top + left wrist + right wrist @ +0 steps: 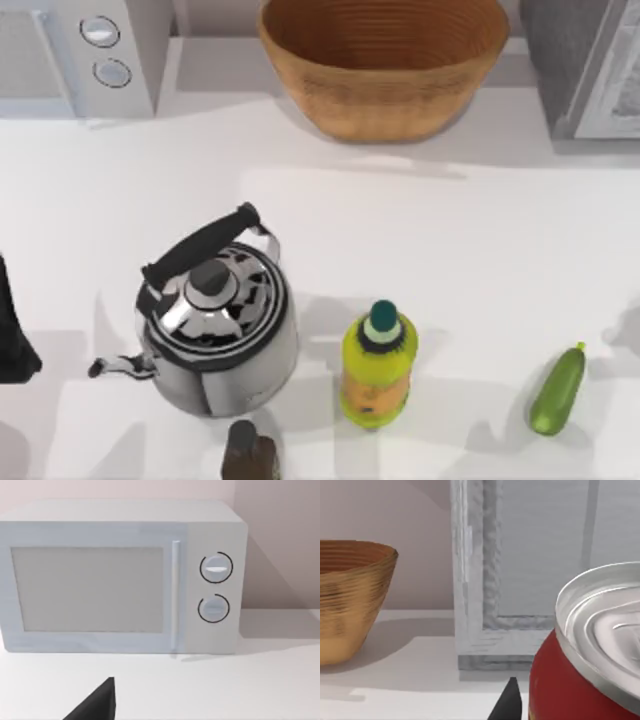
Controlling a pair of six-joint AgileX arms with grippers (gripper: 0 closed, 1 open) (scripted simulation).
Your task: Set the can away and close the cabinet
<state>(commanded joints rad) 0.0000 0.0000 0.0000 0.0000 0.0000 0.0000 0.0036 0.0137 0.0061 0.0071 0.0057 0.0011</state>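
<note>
Right wrist view puts the can (580, 665) huge and close, its silver top tilted toward the lens and its red wall filling the near corner. A dark fingertip (509, 702) of the right gripper pokes in just beside that red wall, seemingly touching or a hair off it; whether the jaws are clamped on the can or standing apart, I cannot tell from here. Behind the can stands the grey cabinet (530, 570), its framed door facing the camera, with the woven basket (350, 600) off to one side on the white desk (410, 680).

From above, the desk carries a steel kettle (218, 325) with a black handle, a yellow-green bottle (378, 365) just beside it, a green zucchini (557, 390) toward the right, and a dark brown bottle (248, 452) at the near edge.

At the left edge, a dark piece of the left arm (14, 330) is idle. Its wrist view faces a white microwave (120, 575); one dark fingertip (97, 702) shows low, jaws' state unreadable.
</note>
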